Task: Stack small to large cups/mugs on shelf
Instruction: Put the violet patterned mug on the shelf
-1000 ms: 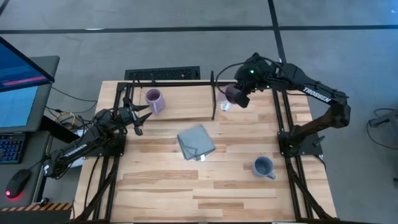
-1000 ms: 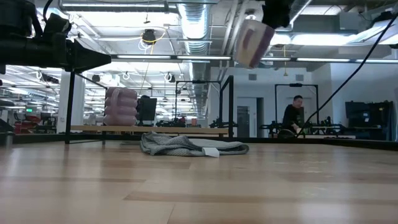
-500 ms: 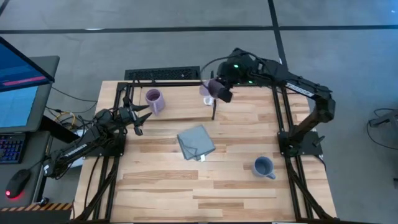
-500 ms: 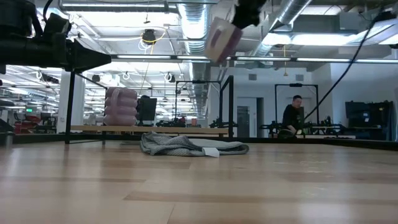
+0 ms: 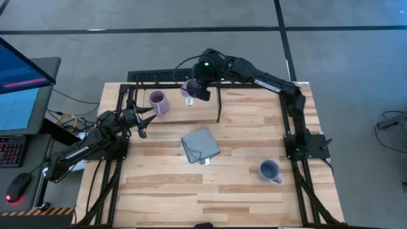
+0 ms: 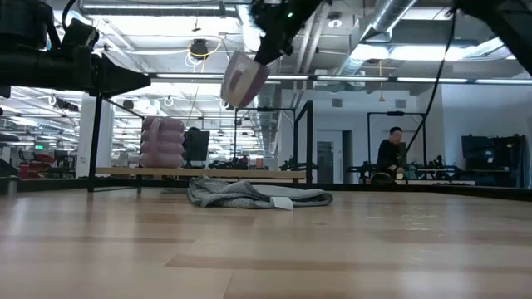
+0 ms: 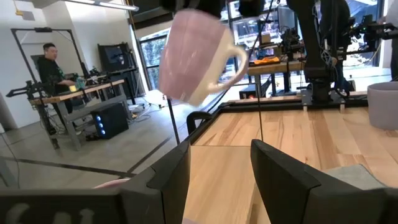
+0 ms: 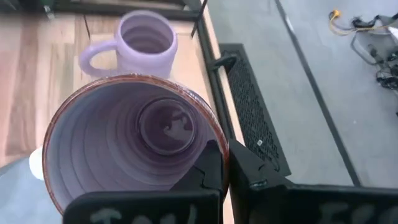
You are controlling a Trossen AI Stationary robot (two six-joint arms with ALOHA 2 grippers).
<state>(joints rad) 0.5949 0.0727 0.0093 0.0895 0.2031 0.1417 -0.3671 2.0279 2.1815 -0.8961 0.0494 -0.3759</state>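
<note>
I work in a robotics lab: exposed ceiling ducts point(image 6: 258, 33) overhead, rows of black-framed workbenches point(image 6: 391, 170) far behind my table point(image 5: 210, 191), a seated person point(image 6: 391, 158) there, monitors point(image 5: 19, 89) left.

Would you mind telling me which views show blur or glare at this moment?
Left wrist view: the carried pink mug with white handle is softly blurred. Right wrist view: it fills the frame, gripped by the right pincer, with the light purple mug beyond. Low view: bright ceiling lights leave the raised mug dim.
</note>
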